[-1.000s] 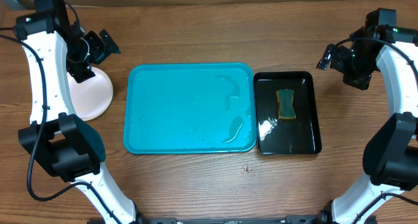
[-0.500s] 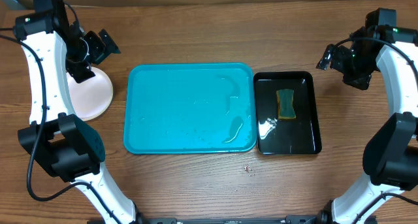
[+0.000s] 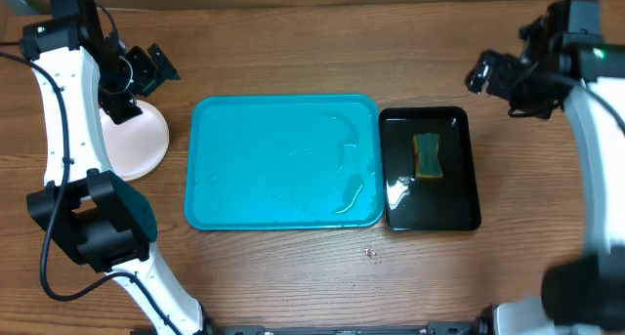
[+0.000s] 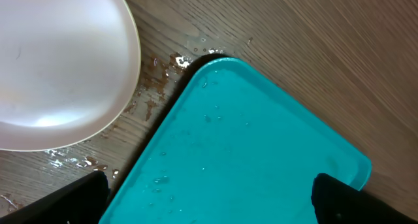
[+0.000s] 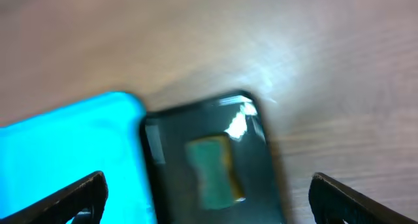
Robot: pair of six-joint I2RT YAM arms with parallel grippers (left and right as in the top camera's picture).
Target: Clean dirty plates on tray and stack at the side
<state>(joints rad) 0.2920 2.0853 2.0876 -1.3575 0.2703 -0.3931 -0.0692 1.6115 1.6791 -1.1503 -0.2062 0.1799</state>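
— The left gripper (image 3: 148, 69): how do its fingers (image 4: 65, 198) stand?
— Spread wide, one dark tip in each lower corner of the wrist view, with nothing held between them. The gripper hangs over the far left of the table (image 3: 293, 276), above the far edge of the plates (image 3: 142, 145).
— And where do the plates lie?
— On the wood to the left of the tray (image 3: 283, 159), near it but apart. A white one shows on top; how many lie beneath it I cannot tell. Drops of water (image 4: 177, 61) sit on the wood between the plate rim and the tray's corner.
— The right gripper (image 3: 485, 73)?
— Over the far right of the table, beyond the black tray (image 3: 430, 203). Its wrist view is smeared, so I'd only say the fingers (image 5: 72, 194) look well apart and hold nothing.
— The tray itself?
— Turquoise, in the middle of the table, its floor wet with streaks and drops. The black tray lies just beside its right rim, with a green-and-yellow sponge (image 3: 428, 155) in its far half
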